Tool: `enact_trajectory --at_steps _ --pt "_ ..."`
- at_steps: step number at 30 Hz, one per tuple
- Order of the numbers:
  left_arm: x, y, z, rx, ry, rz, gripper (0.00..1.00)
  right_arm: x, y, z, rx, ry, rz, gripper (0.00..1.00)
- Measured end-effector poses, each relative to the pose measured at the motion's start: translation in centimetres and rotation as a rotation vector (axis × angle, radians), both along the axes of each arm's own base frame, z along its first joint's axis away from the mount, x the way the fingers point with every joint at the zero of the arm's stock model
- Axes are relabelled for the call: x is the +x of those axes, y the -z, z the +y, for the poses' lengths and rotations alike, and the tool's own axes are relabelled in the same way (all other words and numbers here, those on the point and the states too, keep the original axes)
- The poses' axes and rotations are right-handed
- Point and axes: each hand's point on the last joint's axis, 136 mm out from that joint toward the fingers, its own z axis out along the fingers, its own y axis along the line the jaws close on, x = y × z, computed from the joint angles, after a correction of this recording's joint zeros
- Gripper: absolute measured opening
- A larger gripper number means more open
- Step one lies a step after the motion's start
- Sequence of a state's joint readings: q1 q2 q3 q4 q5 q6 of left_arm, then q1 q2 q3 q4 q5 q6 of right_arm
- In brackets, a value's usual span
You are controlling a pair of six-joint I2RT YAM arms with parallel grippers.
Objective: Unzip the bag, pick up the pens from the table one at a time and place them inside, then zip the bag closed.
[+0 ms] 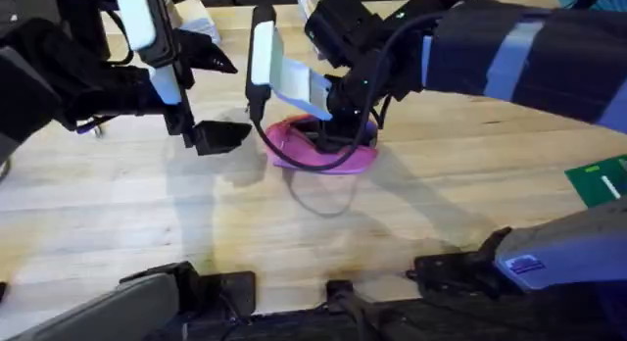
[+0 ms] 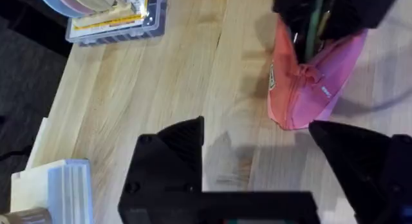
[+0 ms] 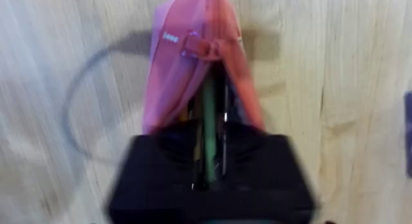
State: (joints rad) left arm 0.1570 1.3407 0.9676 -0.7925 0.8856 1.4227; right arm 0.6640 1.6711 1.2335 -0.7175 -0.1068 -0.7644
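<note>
**A:** What could go wrong here?

**B:** The right claw point(image 3: 209, 166) was clenched on a green pen point(image 3: 209, 114), with the pen pointing into the open mouth of the bag point(image 1: 323, 145). I judged that the pen could catch on the pink fabric edge or the zipper and push the whole bag along the desk point(image 1: 196, 233), because nothing was pinning the bag down. If the claw let go too early, the pen could slide out again.

**B:** Also a thin cable hung in a loop from the right arm above the bag and could snag.

**A:** And where was the bag relative to the claws?

**B:** It lay in the middle of the desk, directly under the right claw and touching it. The left claw point(image 2: 257, 166) was released, its fingers wide apart, empty, just left of the bag, not touching.
</note>
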Motion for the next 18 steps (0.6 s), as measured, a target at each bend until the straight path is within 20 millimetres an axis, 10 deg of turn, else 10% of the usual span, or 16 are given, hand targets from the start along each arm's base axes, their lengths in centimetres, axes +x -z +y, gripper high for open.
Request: enact_trajectory --at_steps 6,18 --pt "0.0 0.0 0.0 0.000 0.000 0.000 0.994 0.0 0.0 0.1 0.003 -0.005 -0.002 0.981" --pt "0.0 0.0 0.0 0.001 0.001 -0.001 0.993 -0.3 -3.8 -0.1 0.081 0.093 -0.038 0.998"
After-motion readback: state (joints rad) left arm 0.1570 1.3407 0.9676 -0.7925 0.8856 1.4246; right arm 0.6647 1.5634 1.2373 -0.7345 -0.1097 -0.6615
